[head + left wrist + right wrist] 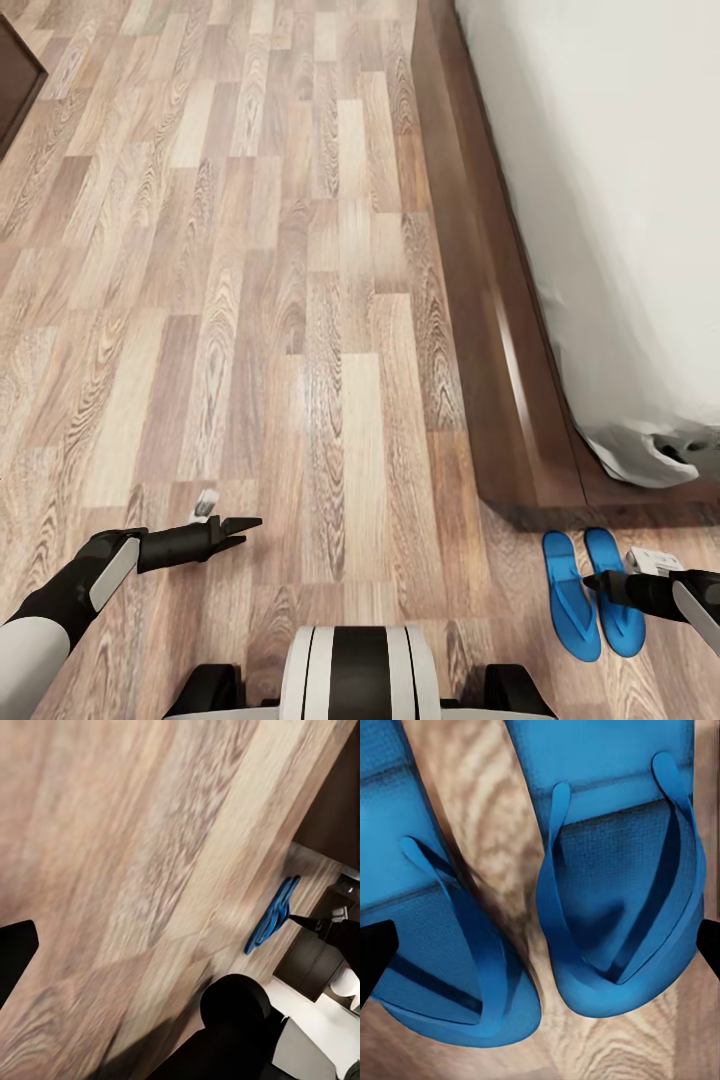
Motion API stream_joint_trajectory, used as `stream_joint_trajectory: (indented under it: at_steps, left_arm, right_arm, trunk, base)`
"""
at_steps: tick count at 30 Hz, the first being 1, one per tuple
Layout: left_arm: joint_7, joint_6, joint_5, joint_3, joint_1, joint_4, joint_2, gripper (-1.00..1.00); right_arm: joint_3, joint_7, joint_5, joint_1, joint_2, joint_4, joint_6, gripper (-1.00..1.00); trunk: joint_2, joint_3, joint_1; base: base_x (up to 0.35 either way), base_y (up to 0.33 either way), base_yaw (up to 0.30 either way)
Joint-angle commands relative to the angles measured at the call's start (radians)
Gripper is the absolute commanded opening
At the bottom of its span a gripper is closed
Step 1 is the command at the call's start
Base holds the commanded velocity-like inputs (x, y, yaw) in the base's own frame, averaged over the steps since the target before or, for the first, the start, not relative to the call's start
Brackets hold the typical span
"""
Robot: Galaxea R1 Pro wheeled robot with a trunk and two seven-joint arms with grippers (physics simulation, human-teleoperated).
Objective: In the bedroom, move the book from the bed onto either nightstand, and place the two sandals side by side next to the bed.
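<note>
Beside the bed [520,300], right pincer [592,580] gapes above two sandals [592,592].

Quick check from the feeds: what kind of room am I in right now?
Most likely a bedroom. A low bed with a dark wooden frame and a pale mattress runs along the right, two blue sandals lie side by side on the wood plank floor by its corner.

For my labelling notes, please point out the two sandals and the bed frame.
left sandal [570,600], head view, middle of its sole.
right sandal [612,590], head view, sole ahead of the gripper tip.
bed frame [490,330], head view, dark wooden side ledge beside the mattress.
</note>
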Motion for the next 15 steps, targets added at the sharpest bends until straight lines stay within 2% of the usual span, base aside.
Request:
stream_joint_trajectory:
  at_steps: [1,15]
  left_arm:
    - [0.000,0.006,0.007,-0.005,0.000,0.000,0.001,1.00]
    - [0.000,0.006,0.007,-0.005,0.000,0.000,0.001,1.00]
  right_arm:
    - [0.004,0.002,0.000,0.000,-0.001,-0.001,0.003,1.00]
    - [0.005,0.006,0.000,0.000,-0.001,-0.001,0.002,1.00]
  trunk:
    - [0.000,0.003,-0.001]
    - [0.003,0.058,-0.007]
  base:
    - [0.000,0.000,0.000]
    - [0.000,0.000,0.000]
